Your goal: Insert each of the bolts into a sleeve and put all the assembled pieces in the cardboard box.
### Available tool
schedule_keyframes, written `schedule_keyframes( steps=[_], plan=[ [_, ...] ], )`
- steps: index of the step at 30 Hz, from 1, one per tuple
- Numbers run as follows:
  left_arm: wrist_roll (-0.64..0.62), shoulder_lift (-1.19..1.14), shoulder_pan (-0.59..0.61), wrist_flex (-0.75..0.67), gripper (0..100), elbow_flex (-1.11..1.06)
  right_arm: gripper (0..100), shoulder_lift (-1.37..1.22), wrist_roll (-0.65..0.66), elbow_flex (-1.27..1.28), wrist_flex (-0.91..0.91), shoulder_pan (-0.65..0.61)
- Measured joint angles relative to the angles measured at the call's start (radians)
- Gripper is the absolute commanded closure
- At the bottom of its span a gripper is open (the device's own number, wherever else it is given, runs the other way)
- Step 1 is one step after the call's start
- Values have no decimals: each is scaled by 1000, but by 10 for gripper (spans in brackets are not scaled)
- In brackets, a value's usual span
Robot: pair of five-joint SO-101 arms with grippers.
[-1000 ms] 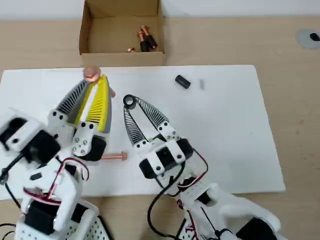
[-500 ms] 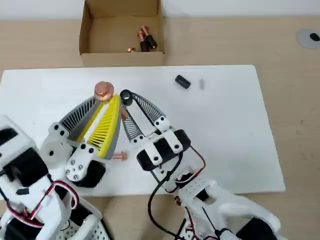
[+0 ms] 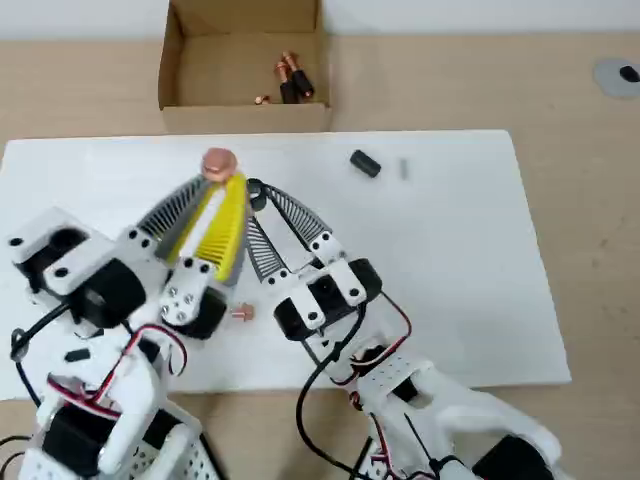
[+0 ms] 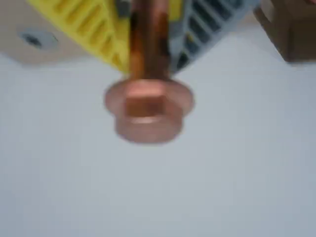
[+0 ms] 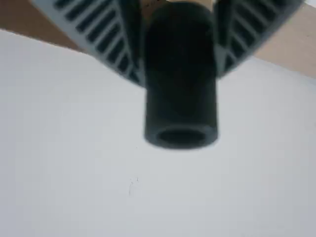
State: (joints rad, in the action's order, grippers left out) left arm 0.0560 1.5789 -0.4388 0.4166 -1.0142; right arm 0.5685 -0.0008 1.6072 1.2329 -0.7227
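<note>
bolt (image 4: 148, 111): copper, flanged hex head facing the camera, shank running back between the fingers
end effector (image 4: 150, 66): clamped on the bolt shank, head sticking out past the fingertips
yellow finger (image 4: 89, 29): touching one side of the bolt
grey finger (image 4: 212, 24): touching the opposite side of the bolt
white sheet (image 4: 158, 192): under the bolt, gap can't be judged
cardboard box (image 4: 291, 29): corner, well apart from the bolt, grey-finger side
table (image 4: 17, 54): tan strip, yellow-finger side of the bolt

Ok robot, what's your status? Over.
Left end effector shut on bolt. Right end effector shut on sleeve. Bolt and sleeve close, not yet joined. One spare sleeve on mat, well clear.
</note>
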Motion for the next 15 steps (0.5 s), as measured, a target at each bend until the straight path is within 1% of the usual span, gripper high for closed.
schedule_keyframes(
  steps=[4, 9, 15],
  plan=[
    [0, 0, 11, -75, 995, -37, 989, 0, 0, 0, -5, 0],
    [0, 0, 11, -149, 995, -87, 989, 0, 0, 0, -58, 0],
    [0, -2, 11, -178, 995, -149, 989, 0, 0, 0, -58, 0]
  ],
)
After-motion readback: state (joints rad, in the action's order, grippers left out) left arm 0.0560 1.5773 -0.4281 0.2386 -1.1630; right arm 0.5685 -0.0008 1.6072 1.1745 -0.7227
